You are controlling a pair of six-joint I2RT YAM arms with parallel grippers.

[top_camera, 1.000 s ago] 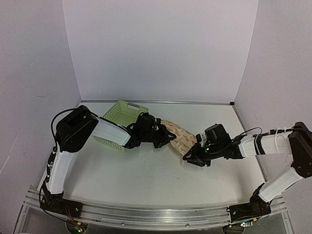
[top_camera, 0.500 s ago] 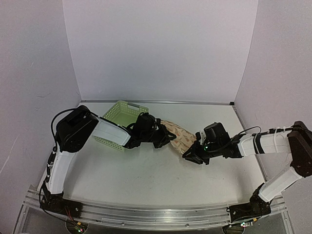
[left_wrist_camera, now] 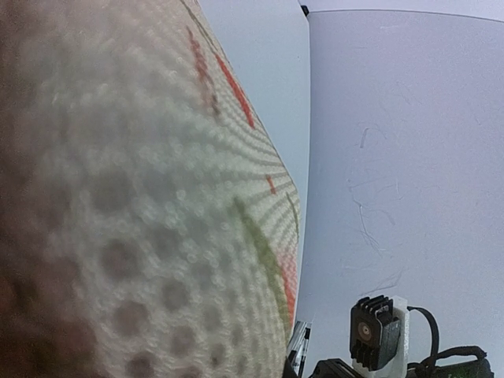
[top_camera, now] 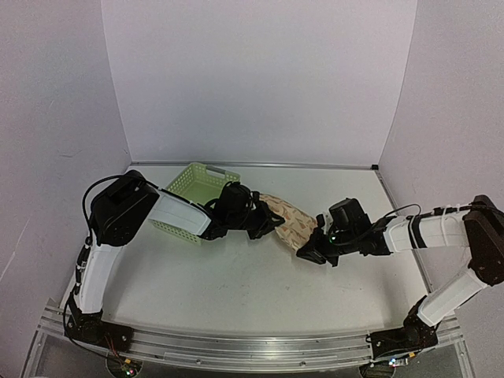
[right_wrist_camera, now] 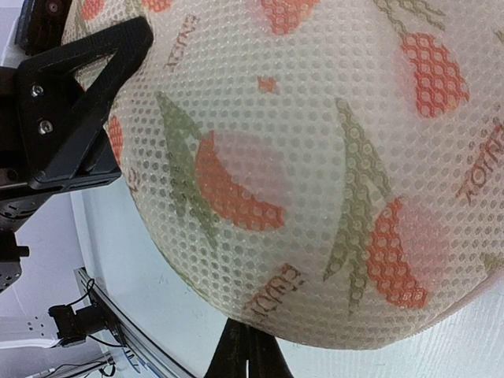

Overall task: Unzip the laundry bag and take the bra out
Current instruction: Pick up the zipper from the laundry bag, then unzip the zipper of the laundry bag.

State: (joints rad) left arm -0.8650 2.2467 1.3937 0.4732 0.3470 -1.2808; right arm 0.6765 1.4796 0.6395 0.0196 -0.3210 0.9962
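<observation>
Both arms reach inward — left end effector (top_camera: 270,223) pinching the laundry bag (top_camera: 293,218), right end effector (top_camera: 307,253) closed at its edge

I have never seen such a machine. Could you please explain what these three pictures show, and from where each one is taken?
These are two robot arms fixed at the near edge of a table. The wide picture comes from a camera above and behind them. The two close pictures come from small cameras on the wrists. On the table stand a light green basket and, to its right, a beige printed laundry bag. The left pincer appears shut on the bag's left end, so its camera sees fabric over about half its picture. The right pincer is shut at the bag's near right edge; whether it pinches the zipper tab is hidden. No opening and no bra can be seen.
</observation>
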